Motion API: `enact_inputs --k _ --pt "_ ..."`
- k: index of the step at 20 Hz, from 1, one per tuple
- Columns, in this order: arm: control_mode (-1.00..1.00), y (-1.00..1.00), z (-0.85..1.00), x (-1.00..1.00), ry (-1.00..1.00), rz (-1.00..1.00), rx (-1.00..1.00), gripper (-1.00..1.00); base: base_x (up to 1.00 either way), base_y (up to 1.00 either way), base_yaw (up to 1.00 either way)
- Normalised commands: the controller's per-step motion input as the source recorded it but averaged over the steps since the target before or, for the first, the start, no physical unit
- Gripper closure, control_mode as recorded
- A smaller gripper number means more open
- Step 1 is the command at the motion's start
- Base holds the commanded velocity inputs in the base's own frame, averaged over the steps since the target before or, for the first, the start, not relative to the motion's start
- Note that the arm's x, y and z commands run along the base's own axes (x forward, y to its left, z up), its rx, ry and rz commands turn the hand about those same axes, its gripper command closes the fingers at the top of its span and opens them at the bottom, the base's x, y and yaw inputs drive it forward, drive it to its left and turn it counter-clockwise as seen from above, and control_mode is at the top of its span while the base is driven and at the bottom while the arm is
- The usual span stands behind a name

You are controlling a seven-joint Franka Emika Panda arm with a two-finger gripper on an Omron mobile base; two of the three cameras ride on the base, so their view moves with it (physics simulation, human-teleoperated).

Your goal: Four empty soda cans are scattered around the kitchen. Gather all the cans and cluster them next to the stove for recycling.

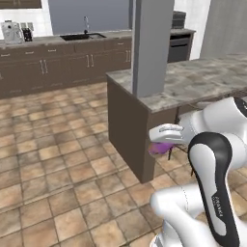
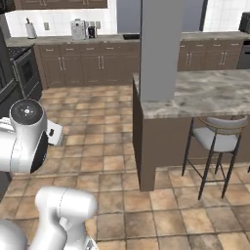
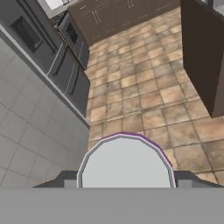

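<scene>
My gripper [image 1: 165, 141] hangs over the tiled floor beside the end of the kitchen island and is shut on a pink-purple soda can [image 1: 158, 148]. In the hand view the can's grey top with its purple rim [image 3: 126, 168] sits between the two dark fingertips [image 3: 59, 180]. The stove [image 2: 23, 73] stands at the far left against the side wall, its dark oven door facing the room. It also appears near the top of the hand view as the stove [image 3: 74, 38], well away from the can.
The island [image 1: 193, 82] with a marble top and a grey pillar [image 1: 152, 46] stands right beside the arm. A stool [image 2: 215, 139] is tucked under it. Brown cabinets with a sink [image 1: 82, 36] line the back wall. Tall dark appliances [image 3: 39, 48] stand on one side of the stove.
</scene>
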Motion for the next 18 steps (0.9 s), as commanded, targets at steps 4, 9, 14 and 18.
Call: enact_inputs --k 4,9,14,18 --pt "1.0 0.0 0.0 0.0 0.0 0.0 0.0 1.0 0.16 1.0 0.0" --pt "1.0 0.0 0.0 0.0 0.0 0.0 0.0 1.0 0.76 0.88 0.0" --pt "1.0 0.0 0.0 0.0 0.0 0.0 0.0 1.0 0.99 0.69 0.0" --pt "1.0 0.0 0.0 0.0 0.0 0.0 0.0 1.0 0.98 0.4 0.0"
